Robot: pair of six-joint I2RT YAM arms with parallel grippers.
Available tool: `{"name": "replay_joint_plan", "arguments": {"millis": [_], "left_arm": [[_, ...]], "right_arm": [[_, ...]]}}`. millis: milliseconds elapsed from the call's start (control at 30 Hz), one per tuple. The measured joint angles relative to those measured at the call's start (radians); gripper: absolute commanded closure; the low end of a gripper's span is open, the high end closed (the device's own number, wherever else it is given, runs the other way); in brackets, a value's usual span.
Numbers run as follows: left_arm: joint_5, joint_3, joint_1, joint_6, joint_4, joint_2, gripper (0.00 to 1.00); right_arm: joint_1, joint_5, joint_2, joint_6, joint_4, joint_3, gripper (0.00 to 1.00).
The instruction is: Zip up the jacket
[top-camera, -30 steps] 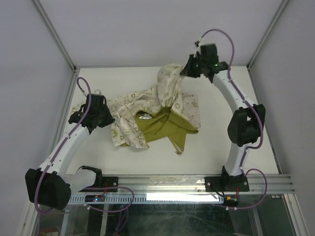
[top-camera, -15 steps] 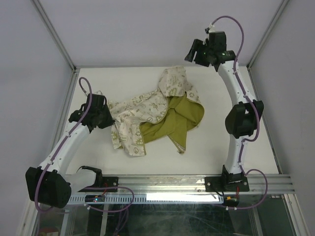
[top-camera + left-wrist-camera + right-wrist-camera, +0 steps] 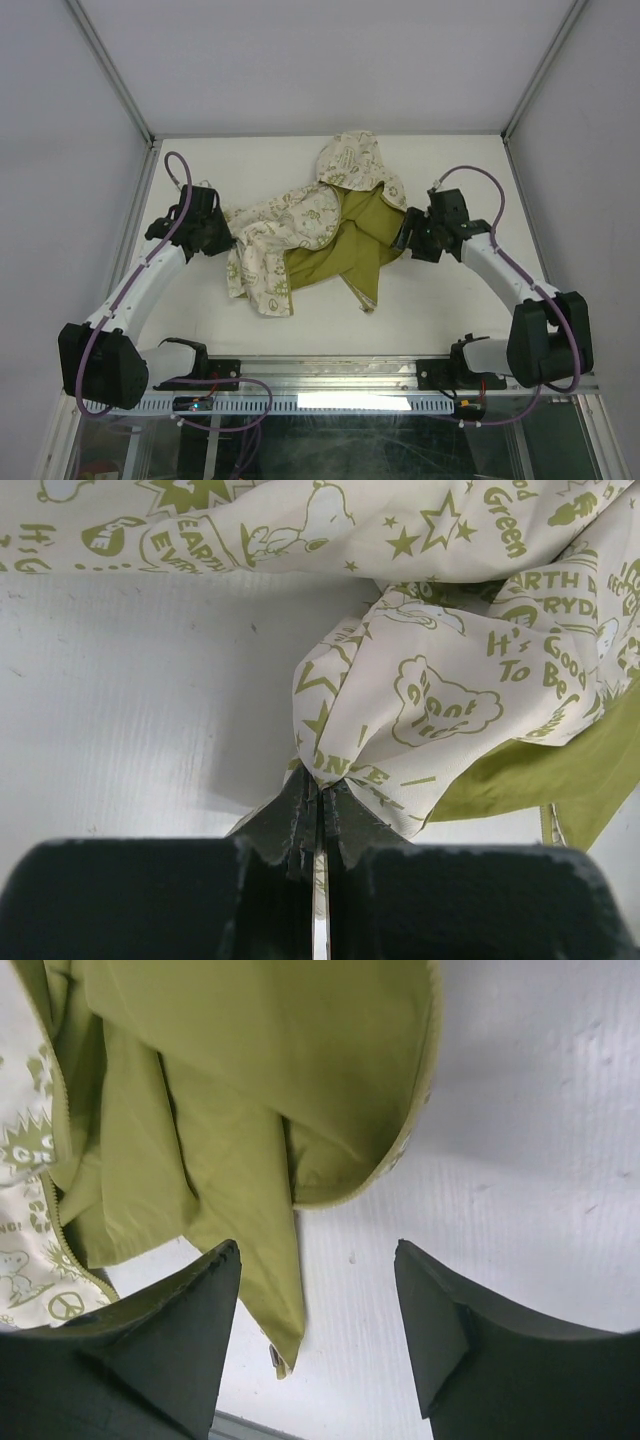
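Well, in the top view the jacket [image 3: 290, 222] lies open near the middle of the tabletop [image 3: 470, 300]. Its hood points to the far edge and its green inside is showing. The left gripper [image 3: 224, 240] is at the jacket's left side, toward the left edge. The right gripper [image 3: 407, 232] is at the jacket's right side, just beside the green flap.

In the left wrist view, the left gripper [image 3: 318, 802] is squeezed tight on a small bunch of the jacket's [image 3: 430, 695] cream cloth. It has only a little bit (just a pinch).

In the right wrist view, the right gripper [image 3: 315, 1252] is wide apart and holds nothing. The green flap [image 3: 250, 1060] lies under it, and the flap's pointy end sits between the two fingers. A zipper edge [image 3: 57, 1210] shows at the left.

What could go wrong? I think the little pinch could slip out if the left arm pulls hard. The right gripper could close on plain green cloth and miss the zipper, because the flap is folded over. The two front sides also look spread apart, so a tug could bunch the jacket up more.
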Motion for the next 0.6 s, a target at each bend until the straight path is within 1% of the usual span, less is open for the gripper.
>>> {"name": "replay_joint_plan", "arguments": {"millis": [100, 267, 333, 400, 467, 500, 533, 600], "left_arm": [[0.008, 0.000, 0.000, 0.000, 0.001, 0.005, 1.00], [0.015, 0.000, 0.000, 0.000, 0.011, 0.008, 1.00], [0.016, 0.000, 0.000, 0.000, 0.019, 0.010, 1.00], [0.016, 0.000, 0.000, 0.000, 0.024, 0.014, 1.00], [0.016, 0.000, 0.000, 0.000, 0.024, 0.017, 1.00], [0.016, 0.000, 0.000, 0.000, 0.026, 0.018, 1.00], [0.016, 0.000, 0.000, 0.000, 0.027, 0.018, 1.00], [0.016, 0.000, 0.005, 0.000, 0.032, 0.018, 1.00]], "right_arm": [[0.051, 0.025, -0.057, 0.072, 0.109, -0.121, 0.33], [0.084, 0.088, -0.056, 0.183, 0.281, -0.259, 0.33], [0.084, 0.117, -0.046, 0.211, 0.336, -0.283, 0.34], [0.084, 0.140, -0.021, 0.225, 0.393, -0.285, 0.38], [0.084, 0.153, 0.011, 0.229, 0.452, -0.285, 0.48], [0.084, 0.158, 0.025, 0.229, 0.469, -0.284, 0.56], [0.084, 0.162, 0.037, 0.226, 0.481, -0.283, 0.70], [0.084, 0.178, 0.060, 0.217, 0.479, -0.274, 0.95]]}}
